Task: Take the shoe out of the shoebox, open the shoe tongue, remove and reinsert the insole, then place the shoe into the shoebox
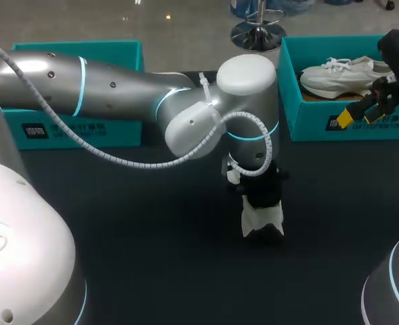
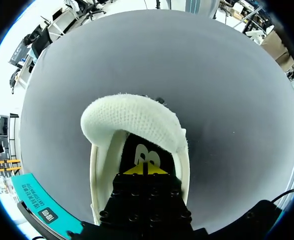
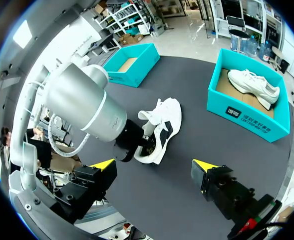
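Shoe, white knit with black insole (image 2: 132, 117), standing on dark grey table (image 1: 152, 271), outside any box. Left gripper (image 2: 146, 170) lowered into shoe's heel opening; whether it grips anything cannot be told. Right gripper (image 3: 153, 165) spread wide, holding nothing, near teal cardboard shoebox (image 1: 307, 125) containing second white lace-up shoe (image 1: 341, 73)
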`<action>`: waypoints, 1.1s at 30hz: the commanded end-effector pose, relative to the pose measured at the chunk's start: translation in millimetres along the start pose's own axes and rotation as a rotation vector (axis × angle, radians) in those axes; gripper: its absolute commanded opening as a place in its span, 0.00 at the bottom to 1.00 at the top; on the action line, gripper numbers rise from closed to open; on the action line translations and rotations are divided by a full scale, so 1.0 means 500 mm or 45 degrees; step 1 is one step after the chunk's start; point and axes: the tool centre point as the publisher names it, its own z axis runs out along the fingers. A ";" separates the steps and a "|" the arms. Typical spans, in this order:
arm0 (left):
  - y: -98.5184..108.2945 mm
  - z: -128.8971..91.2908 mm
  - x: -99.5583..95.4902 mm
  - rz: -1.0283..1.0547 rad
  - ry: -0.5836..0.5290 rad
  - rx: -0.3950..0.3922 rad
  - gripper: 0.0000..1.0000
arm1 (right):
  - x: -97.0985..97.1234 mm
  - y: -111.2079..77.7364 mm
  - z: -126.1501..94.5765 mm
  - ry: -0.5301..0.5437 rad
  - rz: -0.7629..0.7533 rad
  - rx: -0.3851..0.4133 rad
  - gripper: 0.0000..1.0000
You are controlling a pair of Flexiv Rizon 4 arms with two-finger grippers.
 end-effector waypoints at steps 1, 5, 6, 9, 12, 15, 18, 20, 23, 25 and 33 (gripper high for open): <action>0.005 0.016 -0.007 -0.008 -0.002 -0.016 0.00 | -0.001 0.002 0.001 -0.001 0.002 0.003 1.00; 0.014 -0.018 -0.013 0.010 -0.036 -0.055 0.00 | -0.001 0.002 0.001 -0.001 0.002 0.003 1.00; 0.016 -0.027 -0.015 0.012 -0.044 -0.064 0.00 | -0.001 0.002 0.001 -0.001 0.002 0.003 1.00; 0.027 -0.053 -0.019 0.022 -0.062 -0.112 0.00 | -0.001 0.002 0.001 -0.001 0.002 0.003 1.00; 0.040 -0.074 -0.022 0.031 -0.071 -0.170 0.00 | -0.001 0.002 0.001 -0.001 0.002 0.003 1.00; 0.056 -0.087 -0.028 0.027 -0.076 -0.218 0.00 | -0.001 0.002 0.001 -0.001 0.002 0.003 1.00; 0.070 -0.092 -0.033 0.026 -0.070 -0.255 0.00 | -0.001 0.002 0.001 -0.001 0.002 0.003 1.00; 0.078 -0.089 -0.038 0.026 -0.070 -0.266 0.00 | -0.001 0.002 0.001 -0.001 0.002 0.003 1.00; 0.081 -0.083 -0.043 0.025 -0.066 -0.287 0.00 | -0.001 0.002 0.001 -0.001 0.002 0.003 1.00; 0.082 -0.080 -0.045 0.026 -0.059 -0.292 0.00 | -0.001 0.002 0.001 -0.001 0.002 0.003 1.00; 0.088 -0.060 -0.041 0.026 -0.024 -0.320 0.00 | -0.001 0.002 0.001 -0.001 0.002 0.003 1.00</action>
